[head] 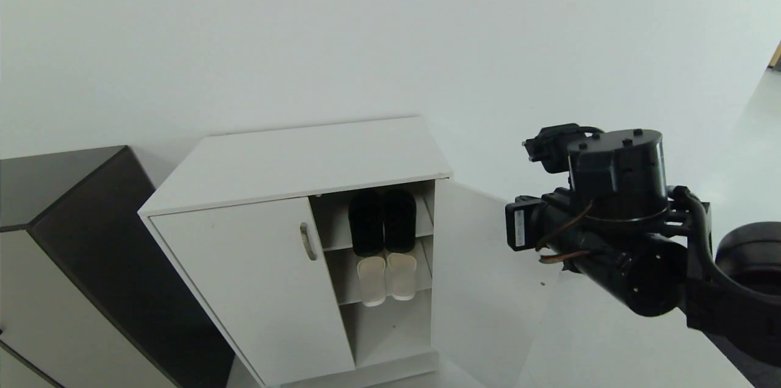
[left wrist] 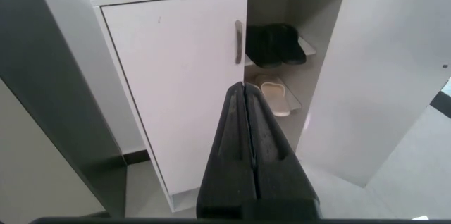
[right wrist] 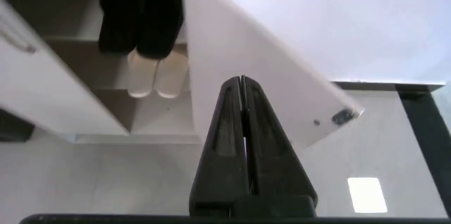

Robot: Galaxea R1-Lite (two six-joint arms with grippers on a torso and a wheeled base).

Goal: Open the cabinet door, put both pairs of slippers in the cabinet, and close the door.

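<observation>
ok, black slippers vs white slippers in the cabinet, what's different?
Colour: the black slippers are dark, the white slippers pale. Shelf: the black slippers sit on the top shelf, the white slippers on the shelf just beneath. Shared: each pair lies side by side in the open half of the cabinet.

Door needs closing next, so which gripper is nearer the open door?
Right. The right gripper sits just in front of the open door. The left gripper faces the closed door, farther off.
</observation>
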